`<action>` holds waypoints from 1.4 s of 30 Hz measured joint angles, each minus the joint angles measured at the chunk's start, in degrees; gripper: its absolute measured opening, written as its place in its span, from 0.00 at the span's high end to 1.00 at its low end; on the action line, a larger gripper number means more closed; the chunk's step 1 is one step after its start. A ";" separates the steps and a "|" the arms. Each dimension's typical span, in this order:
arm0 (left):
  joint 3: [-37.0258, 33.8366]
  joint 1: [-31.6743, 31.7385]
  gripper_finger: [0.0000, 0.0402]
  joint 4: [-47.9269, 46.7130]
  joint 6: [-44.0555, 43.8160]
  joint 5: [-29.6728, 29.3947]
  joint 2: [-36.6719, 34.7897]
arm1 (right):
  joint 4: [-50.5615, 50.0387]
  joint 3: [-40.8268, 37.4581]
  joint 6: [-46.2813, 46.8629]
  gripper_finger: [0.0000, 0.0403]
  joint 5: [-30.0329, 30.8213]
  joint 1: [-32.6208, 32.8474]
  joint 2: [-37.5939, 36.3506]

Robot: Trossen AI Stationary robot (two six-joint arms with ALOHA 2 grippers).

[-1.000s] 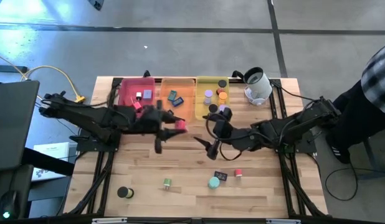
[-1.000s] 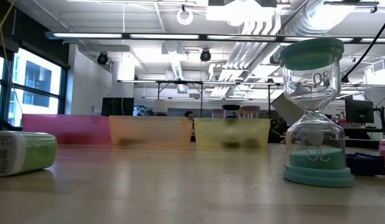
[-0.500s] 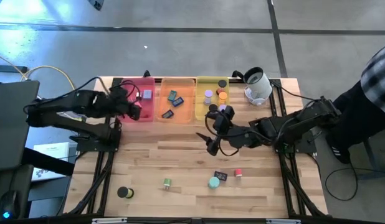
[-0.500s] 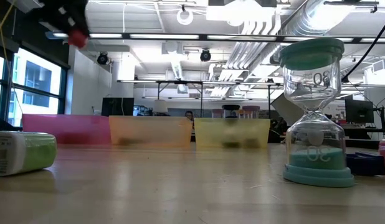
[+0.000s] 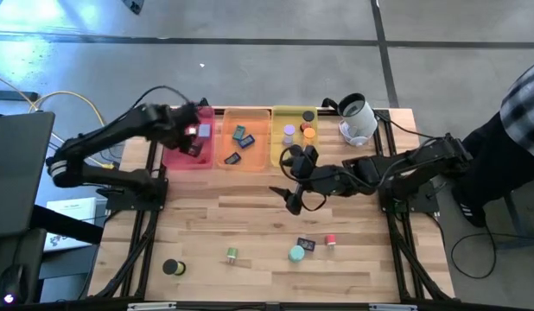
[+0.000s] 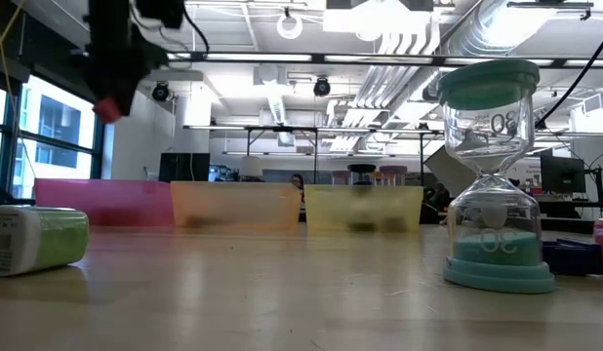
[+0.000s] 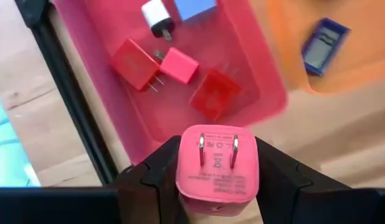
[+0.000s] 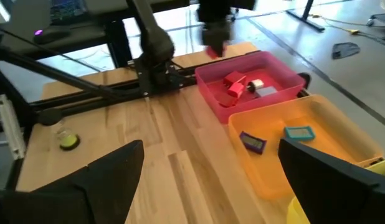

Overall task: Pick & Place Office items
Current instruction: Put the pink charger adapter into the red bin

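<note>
Pink plug cube (image 7: 217, 167), prongs tray-ward

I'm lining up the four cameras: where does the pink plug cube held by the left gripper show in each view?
High view: pink plug cube over the pink tray, in the left gripper.
Low view: upper left, hanging above the tray.
Left wrist view: bottom centre, prongs showing, between the fingers.
Right wrist view: top centre, above the tray's far end.
Shared landmark: the pink tray.
</note>
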 joint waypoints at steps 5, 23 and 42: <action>0.00 10.68 0.63 5.44 8.40 10.75 7.03 | -0.37 0.00 0.19 0.11 -1.63 1.33 0.00; 0.00 18.25 0.63 17.74 10.88 15.17 30.03 | -10.96 0.00 10.56 0.11 -1.50 3.56 0.04; -0.11 17.96 0.51 19.93 13.64 14.33 37.64 | -13.33 0.00 13.48 0.11 0.21 3.73 0.07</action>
